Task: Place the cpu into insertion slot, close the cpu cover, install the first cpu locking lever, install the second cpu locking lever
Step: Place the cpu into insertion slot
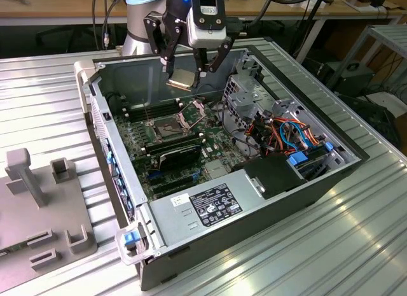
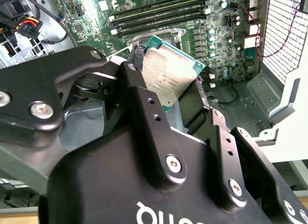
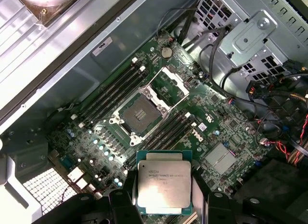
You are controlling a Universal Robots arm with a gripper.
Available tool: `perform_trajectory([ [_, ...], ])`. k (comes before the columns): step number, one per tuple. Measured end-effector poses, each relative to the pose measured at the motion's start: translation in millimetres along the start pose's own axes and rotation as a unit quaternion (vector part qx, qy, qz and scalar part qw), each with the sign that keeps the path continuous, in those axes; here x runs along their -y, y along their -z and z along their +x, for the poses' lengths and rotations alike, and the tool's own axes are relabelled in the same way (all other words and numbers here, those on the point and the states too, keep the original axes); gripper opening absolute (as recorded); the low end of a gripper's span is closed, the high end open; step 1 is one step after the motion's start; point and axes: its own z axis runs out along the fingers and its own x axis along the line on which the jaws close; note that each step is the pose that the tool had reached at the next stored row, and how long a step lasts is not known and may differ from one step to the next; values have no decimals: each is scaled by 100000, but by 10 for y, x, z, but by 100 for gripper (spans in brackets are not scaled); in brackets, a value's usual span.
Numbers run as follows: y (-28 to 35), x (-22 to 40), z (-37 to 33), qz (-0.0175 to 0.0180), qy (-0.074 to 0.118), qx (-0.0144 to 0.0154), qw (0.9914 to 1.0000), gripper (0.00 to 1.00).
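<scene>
One tool point(image 1: 185, 72) is clenched on one cpu point(image 3: 163, 186), well above one bare insertion slot point(image 3: 139, 113). One cpu cover point(image 3: 172, 84) lies swung open beside it.

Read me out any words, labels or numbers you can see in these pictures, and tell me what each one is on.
Label on the power supply: print too small to read.
Face of the cpu, held by the gripper: lines too small to read.
White letters on the gripper's housing: cut off, unreadable.
Sticker on the case wall: too small to read.
</scene>
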Motion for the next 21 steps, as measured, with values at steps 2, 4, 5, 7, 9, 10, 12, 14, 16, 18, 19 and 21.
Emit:
perform_trajectory([
  [2,0,0,0,-4,-29,4,100000,55],
  [4,-1,0,0,10,-734,35,99997,55],
  [5,-2,0,0,43,-2084,96,99978,55],
  [7,-4,0,0,101,-4344,197,99905,55],
  [9,-5,0,0,122,-5413,245,99853,55],
  [10,-5,0,0,147,-6237,285,99805,55],
  [12,-6,0,0,171,-7333,336,99730,55],
  [14,-6,0,0,197,-8351,381,99650,55],
  [16,-6,0,0,222,-9532,436,99543,55],
  [18,-7,0,0,258,-11033,504,99388,55],
  [19,-7,0,0,280,-11927,545,99284,55],
  [21,-7,0,0,308,-13073,595,99140,55],
])
